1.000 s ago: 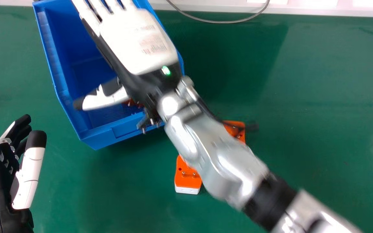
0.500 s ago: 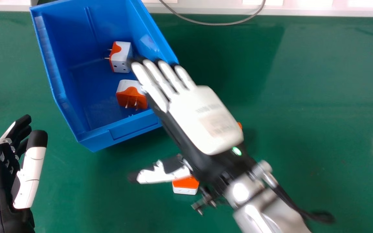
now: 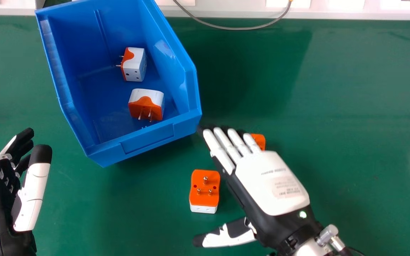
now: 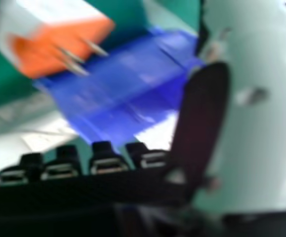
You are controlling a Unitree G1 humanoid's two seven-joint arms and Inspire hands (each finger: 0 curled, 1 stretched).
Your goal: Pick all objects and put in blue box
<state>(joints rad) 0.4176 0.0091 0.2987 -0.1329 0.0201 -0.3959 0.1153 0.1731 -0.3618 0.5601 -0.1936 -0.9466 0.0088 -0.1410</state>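
There are four plug adapters in all: one white-and-orange adapter [image 3: 133, 64] and a second adapter [image 3: 146, 105] inside the single blue box [image 3: 146, 138], a third adapter [image 3: 205, 188] out on the one green bench [image 3: 343, 106], and a fourth adapter [image 3: 259, 140], partly covered, also outside the box. At least one grey cable [image 3: 233, 28] shows.

Right hand [image 3: 271, 183] open, fingers straight.
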